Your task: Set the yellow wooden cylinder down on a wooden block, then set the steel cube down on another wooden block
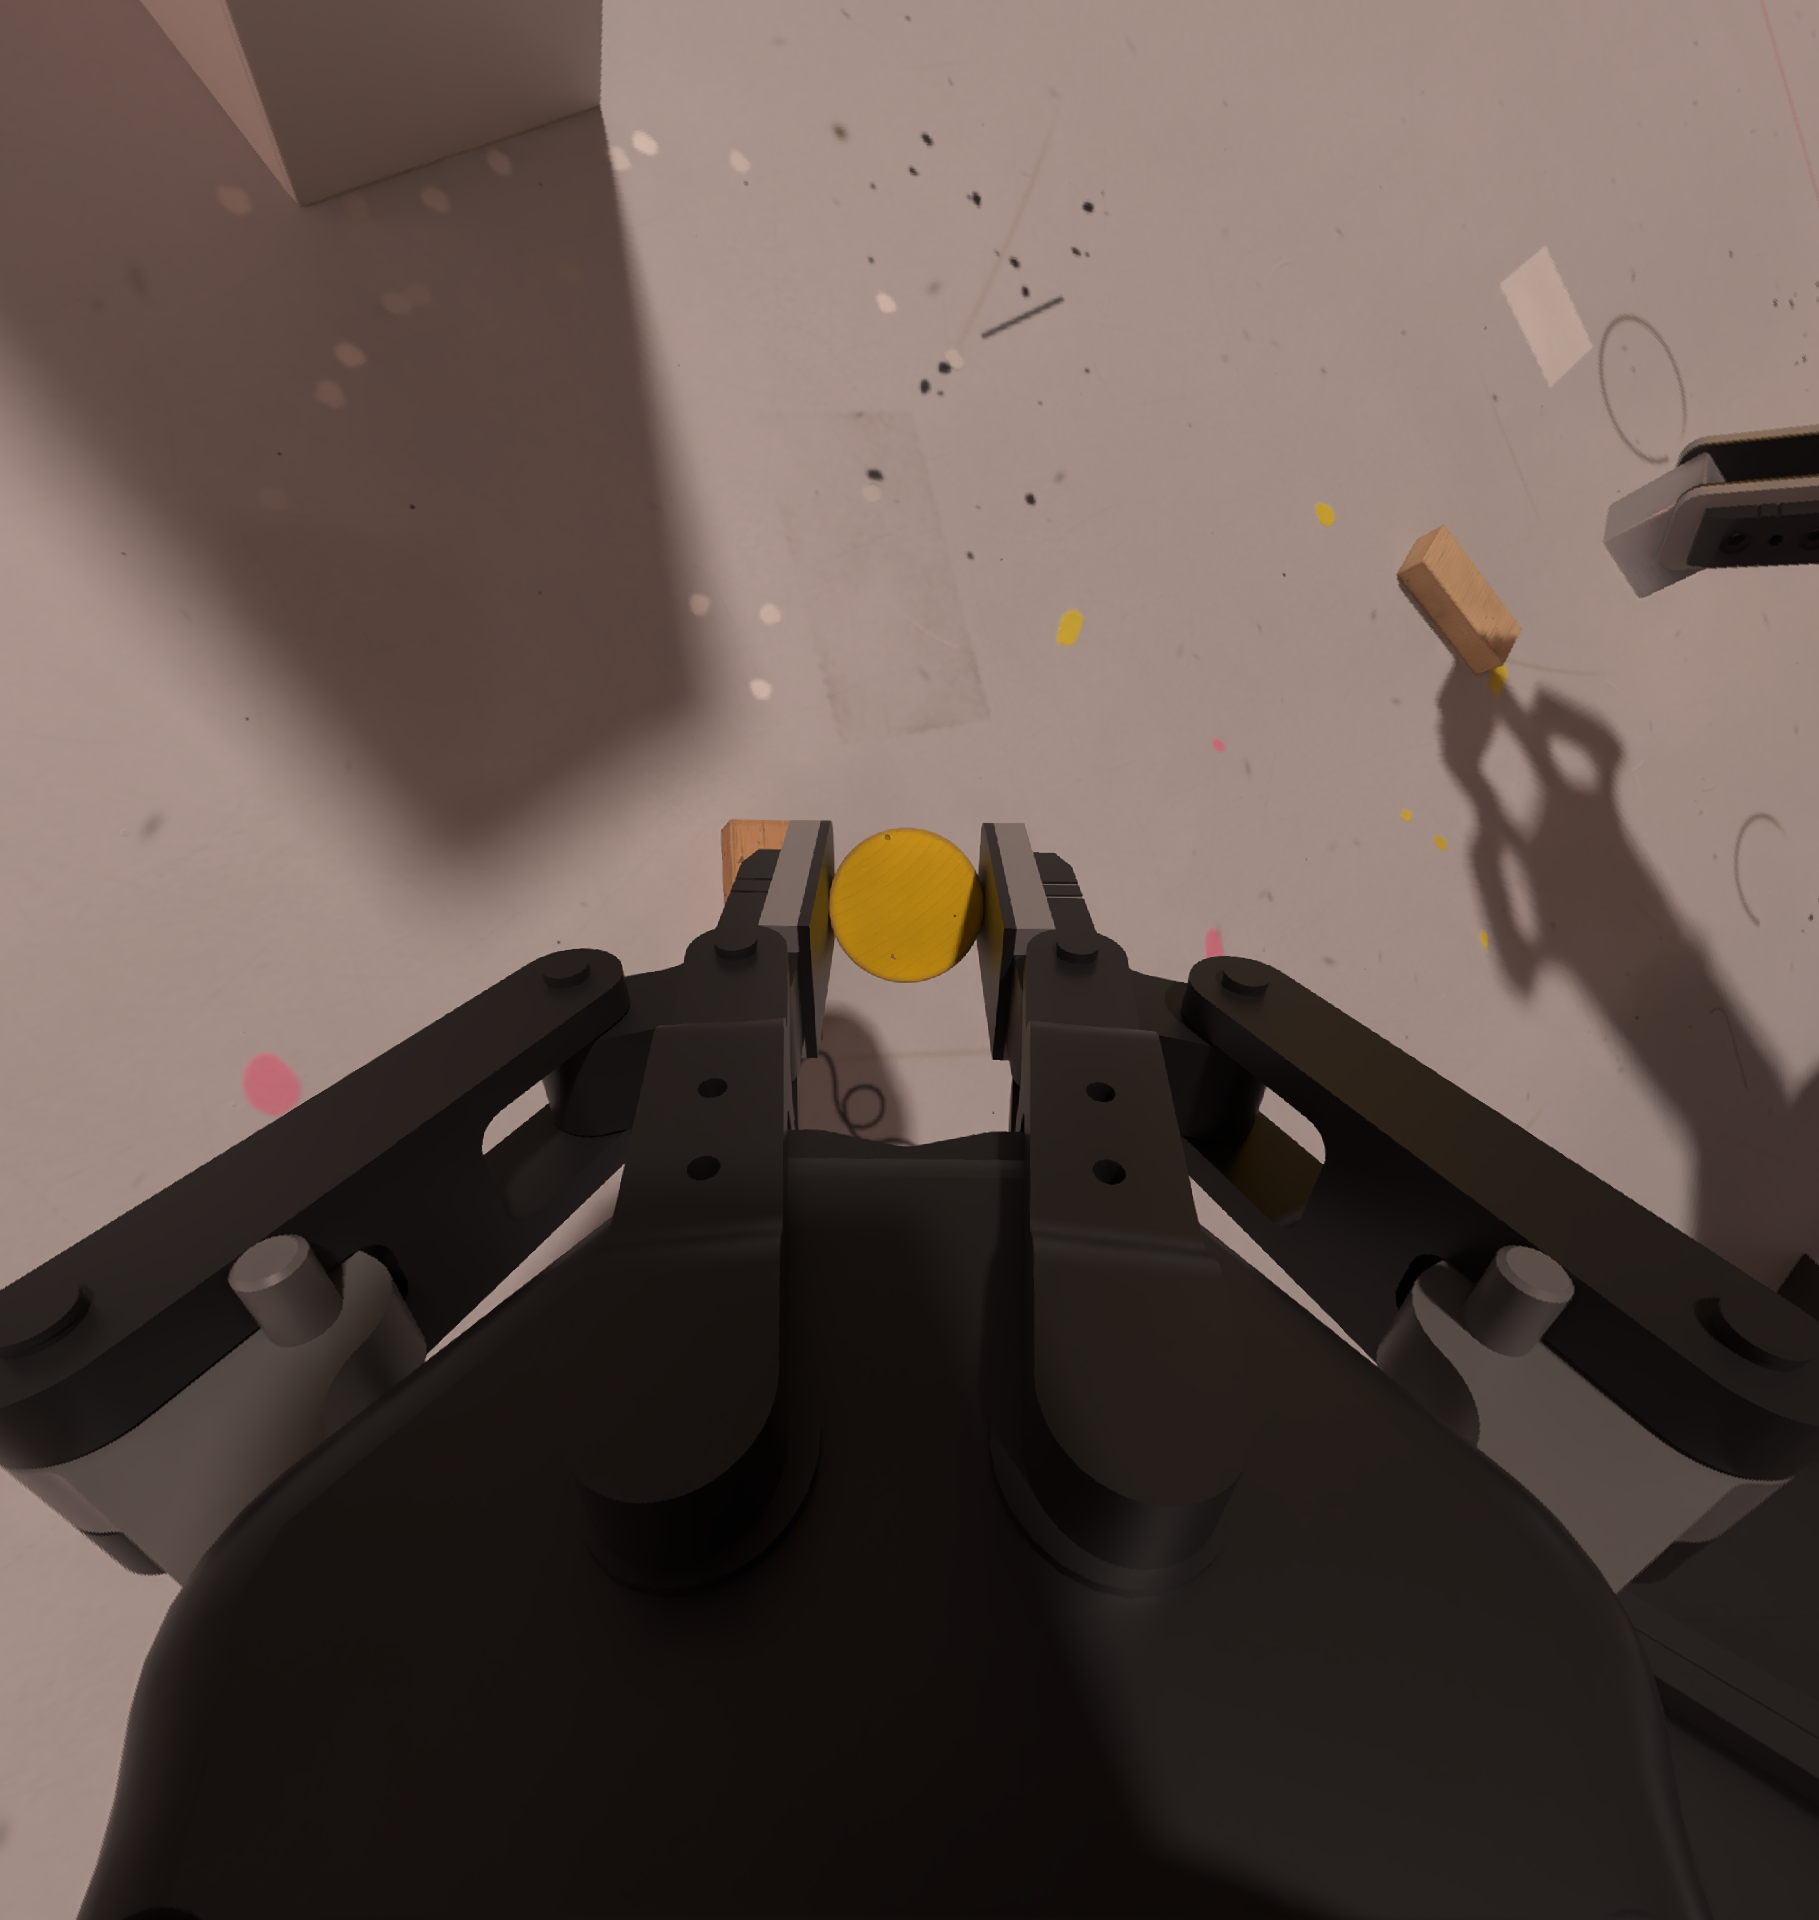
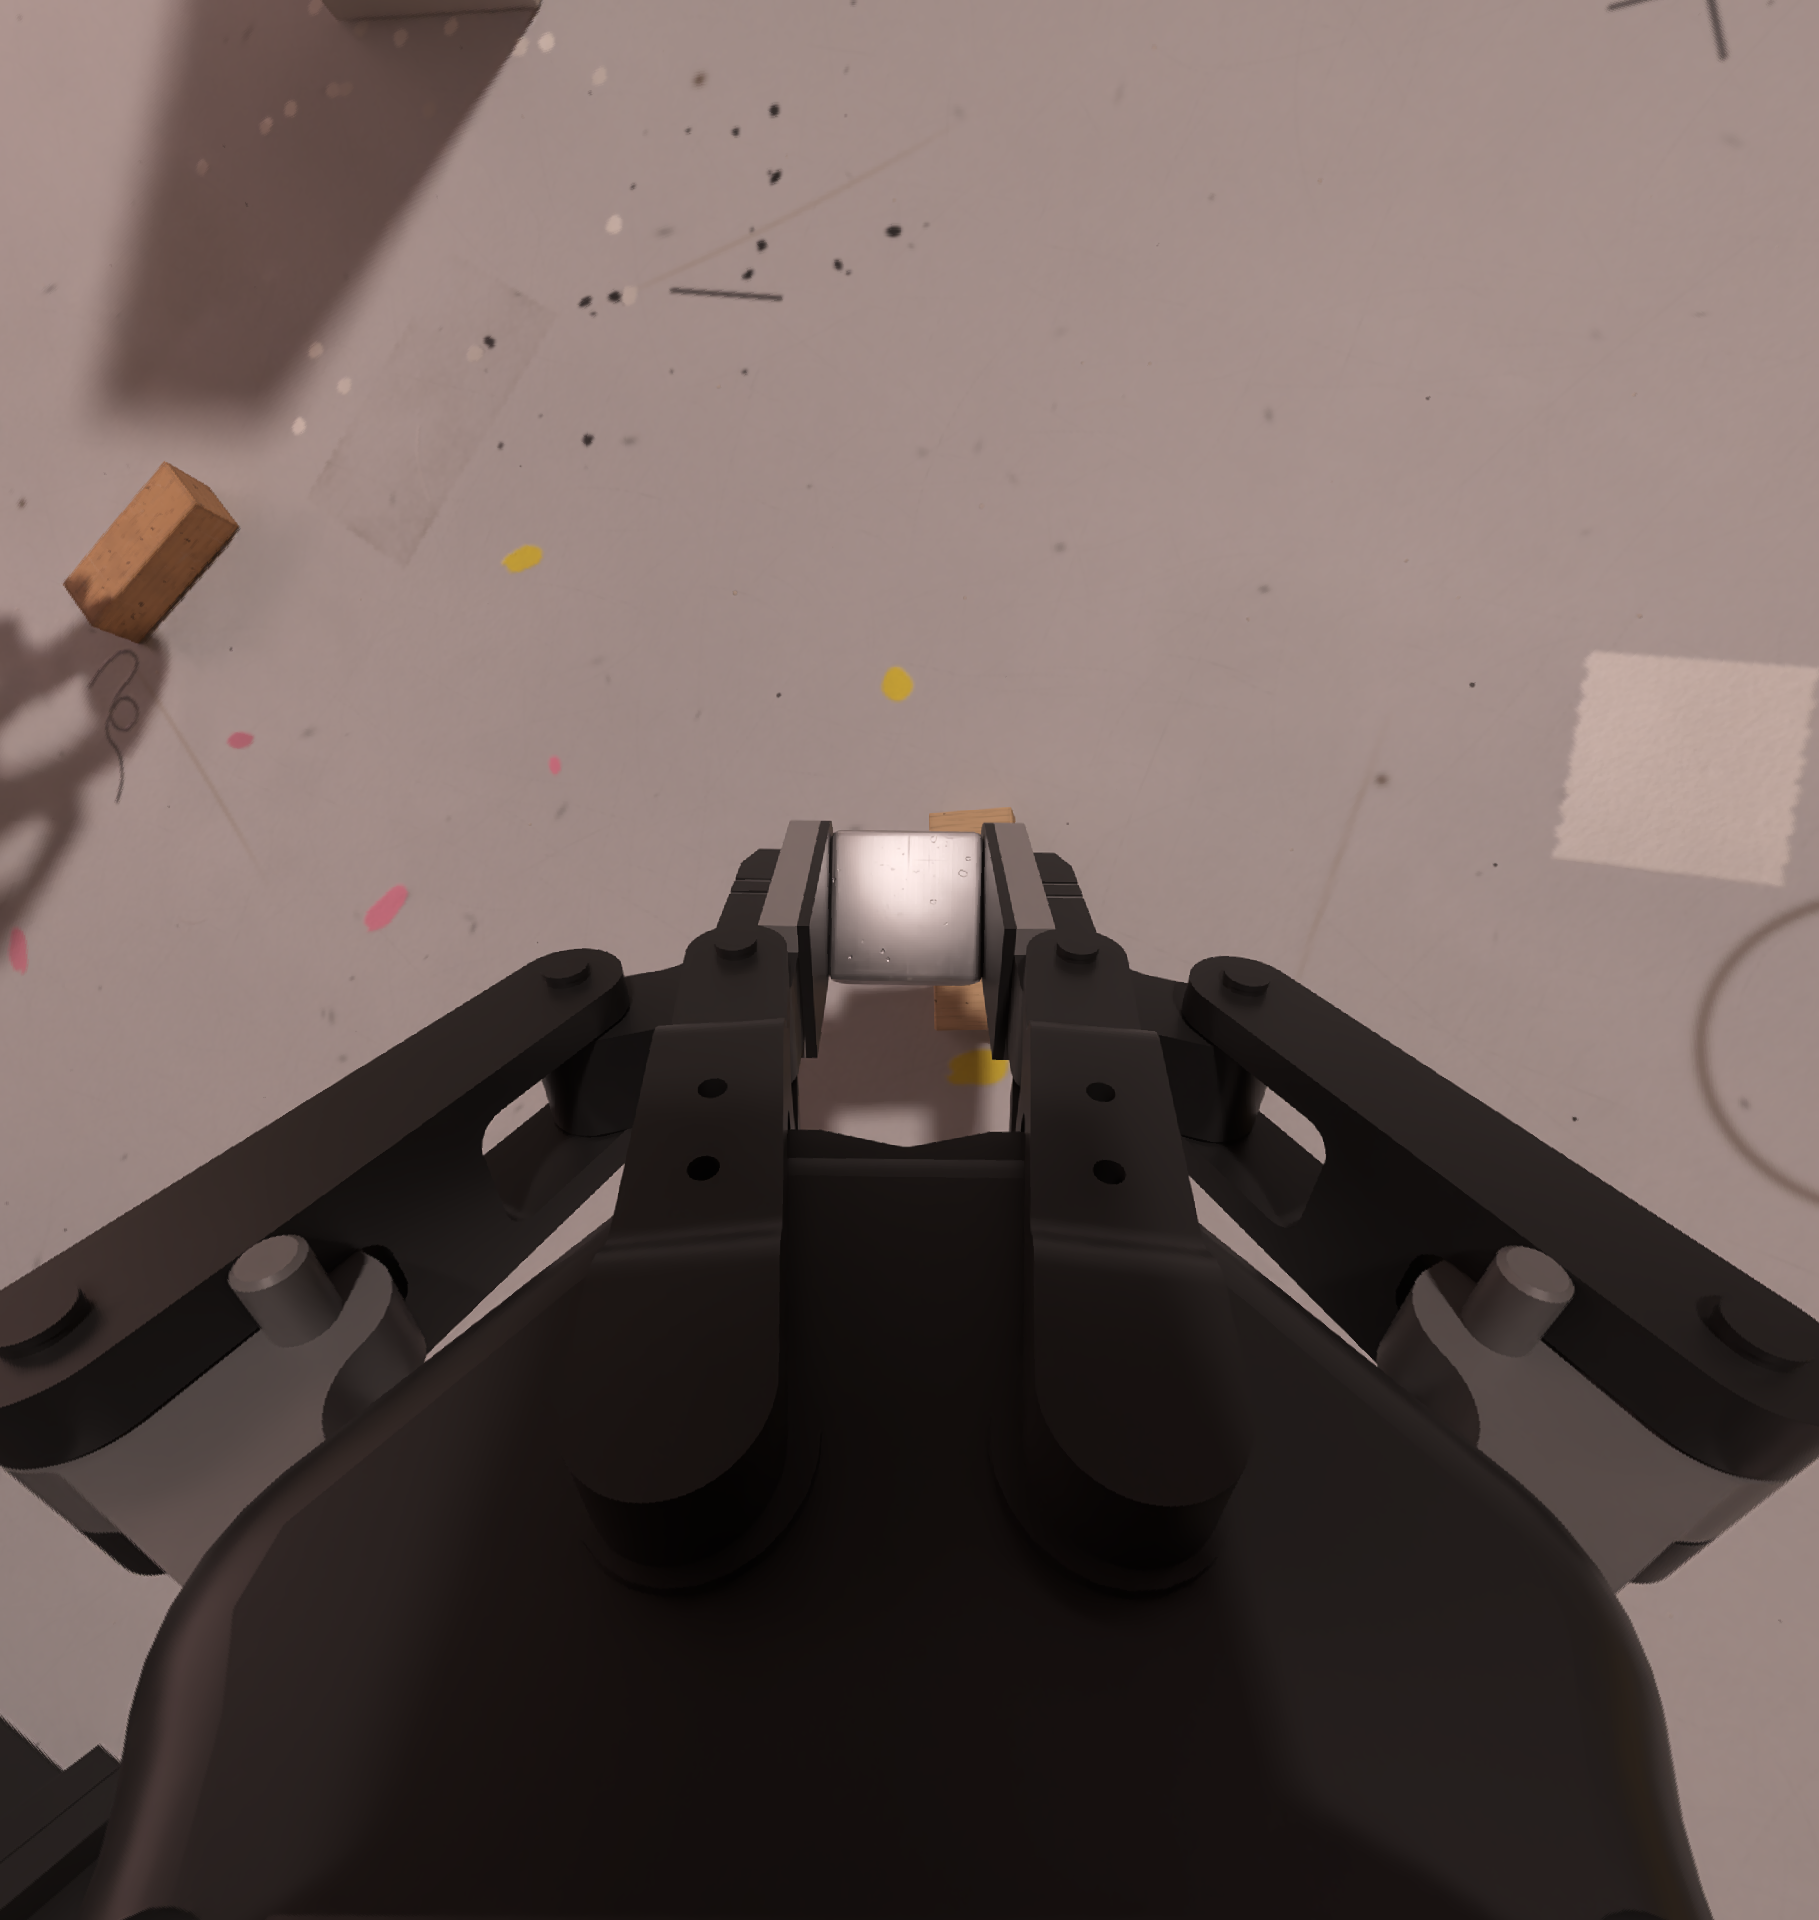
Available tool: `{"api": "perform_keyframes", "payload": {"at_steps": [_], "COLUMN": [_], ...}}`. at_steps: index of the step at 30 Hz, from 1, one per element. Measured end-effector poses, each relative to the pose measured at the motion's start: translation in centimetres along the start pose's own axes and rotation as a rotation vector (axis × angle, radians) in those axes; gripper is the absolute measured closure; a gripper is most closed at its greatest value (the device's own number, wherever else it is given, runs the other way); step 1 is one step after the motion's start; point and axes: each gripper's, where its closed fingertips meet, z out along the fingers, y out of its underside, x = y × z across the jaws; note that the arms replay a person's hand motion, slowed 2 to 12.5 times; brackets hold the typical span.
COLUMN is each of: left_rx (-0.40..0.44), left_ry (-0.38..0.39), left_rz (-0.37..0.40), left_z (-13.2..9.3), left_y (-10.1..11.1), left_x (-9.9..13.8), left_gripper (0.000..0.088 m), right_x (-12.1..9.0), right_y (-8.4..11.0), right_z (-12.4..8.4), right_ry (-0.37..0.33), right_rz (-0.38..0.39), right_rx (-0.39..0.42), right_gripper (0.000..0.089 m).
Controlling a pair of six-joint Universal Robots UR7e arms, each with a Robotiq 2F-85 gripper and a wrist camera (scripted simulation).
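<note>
My left gripper (image 1: 905, 883) is shut on the yellow wooden cylinder (image 1: 905, 906), whose round end faces the camera. It hangs above the table, over a darker wooden block (image 1: 751, 852) that peeks out behind the left finger. My right gripper (image 2: 905, 883) is shut on the steel cube (image 2: 905, 906), held above a pale wooden block (image 2: 962, 1006) that shows just behind and below the cube. In the left wrist view the pale block (image 1: 1461, 597) lies at the right, with the right gripper's fingers (image 1: 1736, 514) above it. The darker block (image 2: 152, 549) lies at the left of the right wrist view.
A white box (image 1: 365, 83) stands at the far left and casts a broad shadow. The pale table (image 1: 1092, 312) is speckled with paint spots and pencil marks. A pale paper patch (image 2: 1686, 769) lies flat at the right of the right wrist view.
</note>
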Motion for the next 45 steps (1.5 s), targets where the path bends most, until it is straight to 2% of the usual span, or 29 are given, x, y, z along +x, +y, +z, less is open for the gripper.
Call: {"api": "perform_keyframes", "payload": {"at_steps": [23, 37, 45], "left_rx": [0.022, 0.029, 0.027], "left_ry": [0.020, 0.019, 0.033], "left_rz": [-0.029, 0.017, 0.017], "left_z": [-0.5, -1.1, -1.1], "left_y": [-1.0, -2.1, -2.3], "left_x": [0.3, 0.5, 0.5], "left_gripper": [0.0632, 0.0632, 0.0632], "right_x": [0.0, 0.1, 0.3], "right_y": [-1.3, -2.9, -3.3], "right_z": [-0.8, -1.5, -1.4], "right_ry": [-0.021, -0.023, -0.034], "right_rz": [-0.001, -0.052, -0.030], "right_rx": [0.032, 0.053, 0.050], "right_gripper": [0.0643, 0.0643, 0.0643]}}
